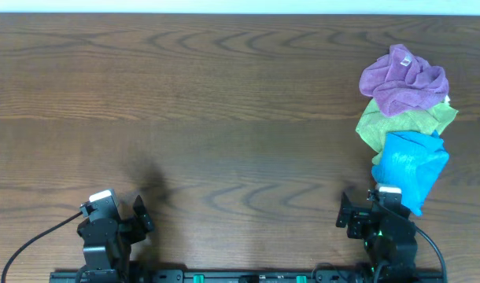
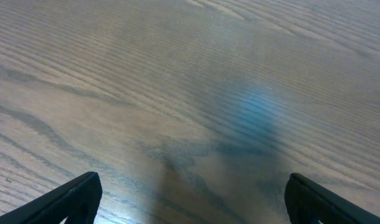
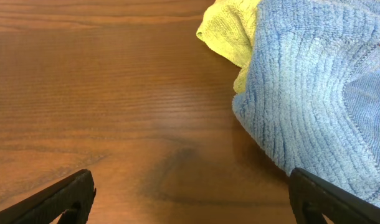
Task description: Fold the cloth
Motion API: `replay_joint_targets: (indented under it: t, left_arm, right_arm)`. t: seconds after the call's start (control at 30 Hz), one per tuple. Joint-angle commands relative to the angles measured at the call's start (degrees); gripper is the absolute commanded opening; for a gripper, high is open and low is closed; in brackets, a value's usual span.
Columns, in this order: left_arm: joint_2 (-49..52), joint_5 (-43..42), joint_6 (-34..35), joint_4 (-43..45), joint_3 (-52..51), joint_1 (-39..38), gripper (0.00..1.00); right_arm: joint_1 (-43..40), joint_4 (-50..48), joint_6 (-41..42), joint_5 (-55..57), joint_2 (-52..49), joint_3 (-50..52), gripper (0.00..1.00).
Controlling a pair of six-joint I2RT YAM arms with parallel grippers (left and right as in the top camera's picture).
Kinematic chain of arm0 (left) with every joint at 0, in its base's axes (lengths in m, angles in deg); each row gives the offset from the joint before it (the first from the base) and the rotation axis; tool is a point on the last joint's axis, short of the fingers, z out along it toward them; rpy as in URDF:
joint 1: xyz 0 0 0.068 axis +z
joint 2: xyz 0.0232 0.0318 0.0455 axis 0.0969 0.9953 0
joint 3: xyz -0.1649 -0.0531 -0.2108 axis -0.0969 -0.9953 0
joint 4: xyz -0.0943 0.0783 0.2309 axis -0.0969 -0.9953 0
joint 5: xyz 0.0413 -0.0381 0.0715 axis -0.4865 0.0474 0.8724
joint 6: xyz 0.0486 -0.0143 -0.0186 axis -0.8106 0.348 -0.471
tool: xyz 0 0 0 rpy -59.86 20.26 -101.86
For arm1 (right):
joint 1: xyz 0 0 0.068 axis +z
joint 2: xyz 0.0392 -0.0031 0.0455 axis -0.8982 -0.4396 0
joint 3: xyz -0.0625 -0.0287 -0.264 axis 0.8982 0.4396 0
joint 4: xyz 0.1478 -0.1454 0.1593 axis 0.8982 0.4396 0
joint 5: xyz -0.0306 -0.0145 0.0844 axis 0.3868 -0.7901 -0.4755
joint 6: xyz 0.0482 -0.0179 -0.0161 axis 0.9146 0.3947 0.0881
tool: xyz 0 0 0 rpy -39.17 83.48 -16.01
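Note:
The sky-blue cloth (image 1: 410, 166) lies crumpled at the right side of the table, nearest of a row of cloths; it also fills the right of the right wrist view (image 3: 308, 93). My right gripper (image 1: 375, 214) is open and empty just in front of it, its fingertips (image 3: 190, 202) spread wide over bare wood, the right finger close to the cloth's edge. My left gripper (image 1: 118, 216) is open and empty at the front left, far from the cloth, its fingers (image 2: 190, 202) spread over bare wood.
A light green cloth (image 1: 405, 122) lies bunched behind the blue one, also seen in the right wrist view (image 3: 230, 31). A purple cloth (image 1: 404, 79) lies behind that. The wooden table (image 1: 224, 118) extends left and back.

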Motion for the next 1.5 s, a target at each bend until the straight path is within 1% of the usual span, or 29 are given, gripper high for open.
replay_joint_targets:
  t: [0.0, 0.43, 0.53, 0.83, 1.13, 1.3, 1.47]
  left_arm:
    - [-0.3, 0.0, -1.2, -2.5, -1.9, -0.3, 0.95]
    - [-0.3, 0.0, -1.2, -2.5, -1.9, -0.3, 0.95]
    - [-0.3, 0.0, -1.2, -2.5, -1.9, -0.3, 0.95]
    - [-0.3, 0.0, -1.2, -2.5, -1.9, -0.3, 0.95]
    - [-0.3, 0.0, -1.2, -2.5, -1.9, -0.3, 0.95]
    - [-0.3, 0.0, -1.2, -2.5, -1.9, -0.3, 0.95]
    - [-0.3, 0.0, -1.2, -2.5, -1.9, -0.3, 0.95]
  right_arm:
    - [-0.4, -0.1, 0.3, 1.0, 0.0, 0.6, 0.99]
    - [-0.5, -0.1, -0.2, 1.1, 0.0, 0.5, 0.99]
    - [-0.5, -0.4, -0.2, 1.1, -1.3, -0.7, 0.99]
    - [-0.5, -1.9, -4.9, 1.1, -13.0, -10.9, 0.99]
    - [-0.5, -1.9, -5.1, 1.1, -25.3, -20.2, 0.99]
    - [-0.4, -1.9, -5.0, 1.0, -29.0, -22.5, 0.99]
    - [-0.4, -1.7, -4.3, -0.7, -29.7, -23.2, 0.99]
